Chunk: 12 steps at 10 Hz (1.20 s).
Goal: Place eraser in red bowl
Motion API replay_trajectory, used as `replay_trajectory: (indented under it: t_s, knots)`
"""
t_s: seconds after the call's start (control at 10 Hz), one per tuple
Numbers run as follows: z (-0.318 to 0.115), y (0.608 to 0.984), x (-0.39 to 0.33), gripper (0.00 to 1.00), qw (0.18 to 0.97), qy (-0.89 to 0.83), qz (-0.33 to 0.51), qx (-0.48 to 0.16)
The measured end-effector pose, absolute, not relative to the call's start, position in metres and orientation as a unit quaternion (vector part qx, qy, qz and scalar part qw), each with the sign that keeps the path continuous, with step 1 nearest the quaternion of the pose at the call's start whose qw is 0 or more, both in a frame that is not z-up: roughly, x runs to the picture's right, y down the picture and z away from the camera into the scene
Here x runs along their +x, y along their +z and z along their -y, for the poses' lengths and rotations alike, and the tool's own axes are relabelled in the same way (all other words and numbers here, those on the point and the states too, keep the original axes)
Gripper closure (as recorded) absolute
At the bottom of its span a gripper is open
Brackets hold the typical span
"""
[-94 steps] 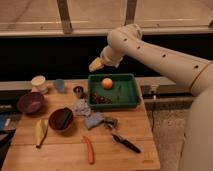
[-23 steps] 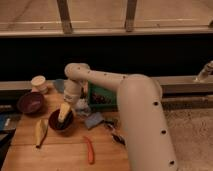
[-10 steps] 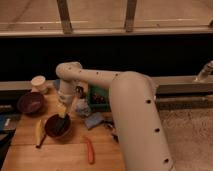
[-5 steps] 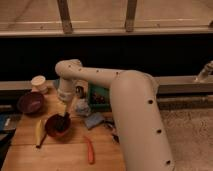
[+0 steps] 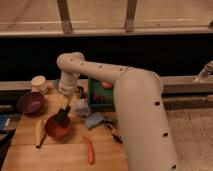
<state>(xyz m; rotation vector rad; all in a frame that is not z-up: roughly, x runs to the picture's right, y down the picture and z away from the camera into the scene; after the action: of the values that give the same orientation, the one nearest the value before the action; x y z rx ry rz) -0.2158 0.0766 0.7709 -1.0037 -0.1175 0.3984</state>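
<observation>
The red bowl sits at the table's front left, its brighter red inside showing. My gripper hangs from the pale arm, which reaches in from the right, and is just above the bowl's far rim. It is shut on the eraser, a small dark block that points down into the bowl, at or just above the bowl's inside. Whether the eraser touches the bowl is unclear.
A purple-maroon bowl and a white cup stand to the left. A banana lies beside the red bowl. A pale blue-grey pad, an orange-red carrot-like thing, a black tool and a green tray lie to the right.
My gripper has come down and to the left over the red bowl since 2.3 s ago. Over the last half second it has moved a little.
</observation>
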Motion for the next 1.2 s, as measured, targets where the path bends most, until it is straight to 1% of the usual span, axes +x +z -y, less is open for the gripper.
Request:
replay_trajectory:
  t_s: [0.6, 0.8, 1.2]
  knots:
    - [0.003, 0.697, -0.198, 0.9, 0.886, 0.185, 0.071, -0.42]
    - [0.011, 0.692, -0.192, 0.9, 0.891, 0.186, 0.071, -0.409]
    - [0.008, 0.701, -0.183, 0.9, 0.888, 0.192, 0.08, -0.41]
